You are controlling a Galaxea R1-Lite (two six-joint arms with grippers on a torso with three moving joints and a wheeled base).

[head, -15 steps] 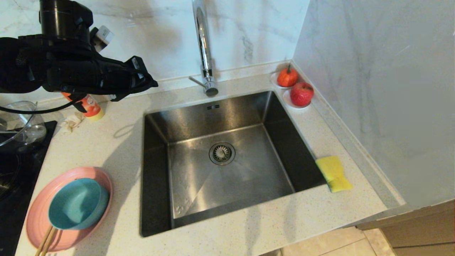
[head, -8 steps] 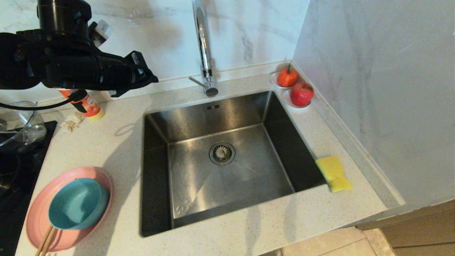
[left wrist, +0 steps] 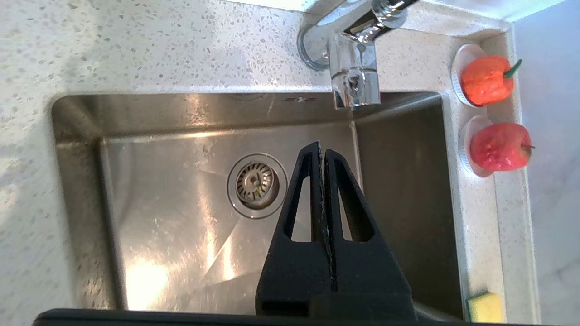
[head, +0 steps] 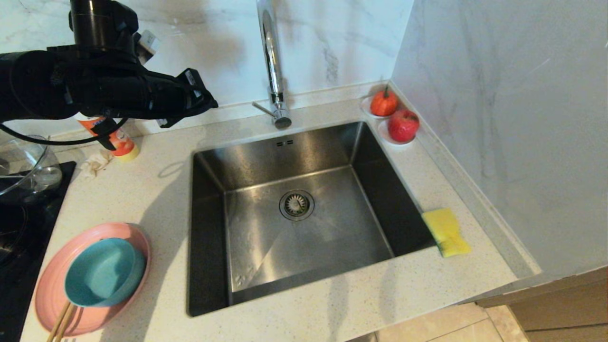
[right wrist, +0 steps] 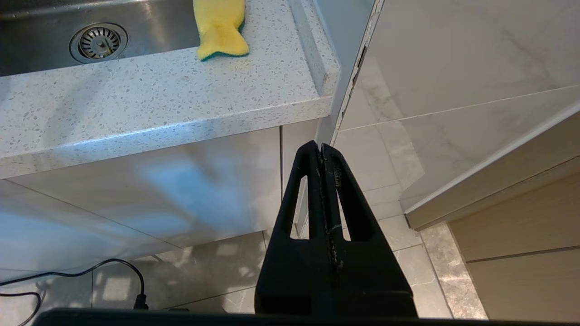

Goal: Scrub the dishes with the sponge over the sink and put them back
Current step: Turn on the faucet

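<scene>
A teal-blue bowl [head: 104, 271] sits inside a pink plate [head: 52, 285] on the counter left of the sink [head: 294, 256]. The yellow sponge [head: 446, 232] lies on the counter at the sink's right rim, also seen in the right wrist view [right wrist: 220, 27]. My left gripper [head: 211, 102] hangs high near the back wall, left of the tap [head: 273, 66], shut and empty; its wrist view shows the shut gripper [left wrist: 321, 147] above the drain [left wrist: 257, 184]. My right gripper [right wrist: 319, 146] is shut and empty, parked beyond the counter edge over the floor.
Two red fruits [head: 401, 124] on small saucers sit in the back right corner. An orange-and-white bottle [head: 118, 141] and crumpled paper [head: 96, 163] stand behind the left arm. A glass bowl [head: 23, 164] rests on the black hob at far left. Chopsticks [head: 61, 323] lean on the plate.
My left arm has shifted a little to the right, toward the tap, staying high and shut. Nothing else has moved.
</scene>
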